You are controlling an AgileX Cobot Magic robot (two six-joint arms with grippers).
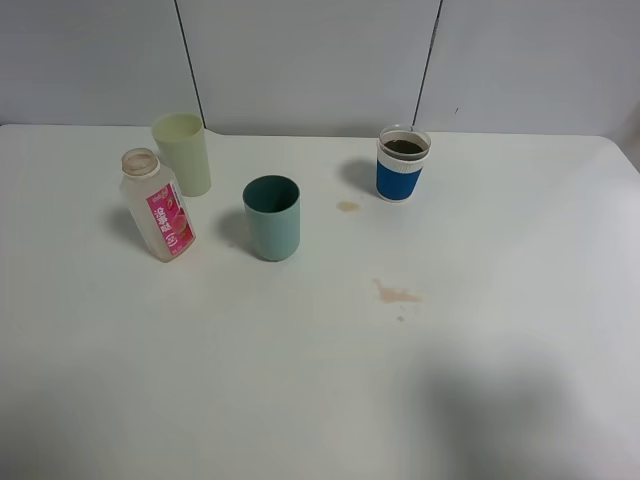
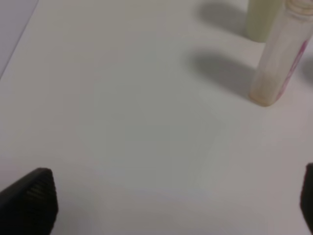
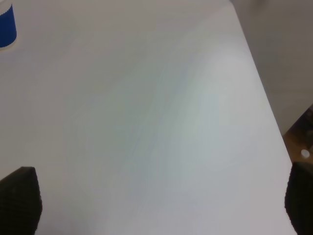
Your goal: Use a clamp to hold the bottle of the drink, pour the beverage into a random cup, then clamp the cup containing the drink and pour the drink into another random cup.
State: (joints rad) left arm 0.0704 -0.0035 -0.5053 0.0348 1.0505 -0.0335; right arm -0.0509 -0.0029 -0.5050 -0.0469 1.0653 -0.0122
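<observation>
The bottle (image 1: 158, 205) with its pink label stands uncapped at the table's left and looks nearly empty; the left wrist view also shows the bottle (image 2: 279, 58). The teal cup (image 1: 272, 217) stands upright mid-table, and I see no liquid in its dark inside. The blue-banded cup (image 1: 403, 164) at the back holds dark brown beverage (image 1: 403, 147); the right wrist view catches a corner of the blue-banded cup (image 3: 6, 24). My left gripper (image 2: 168, 205) is open over bare table, short of the bottle. My right gripper (image 3: 159, 203) is open and empty too. Neither arm shows in the high view.
A pale yellow-green tumbler (image 1: 183, 152) stands just behind the bottle, and the left wrist view shows the tumbler (image 2: 261, 19) too. Brown spill stains (image 1: 397, 294) mark the white table (image 1: 320, 400) near the middle. The table's right edge (image 3: 264, 98) drops to the floor.
</observation>
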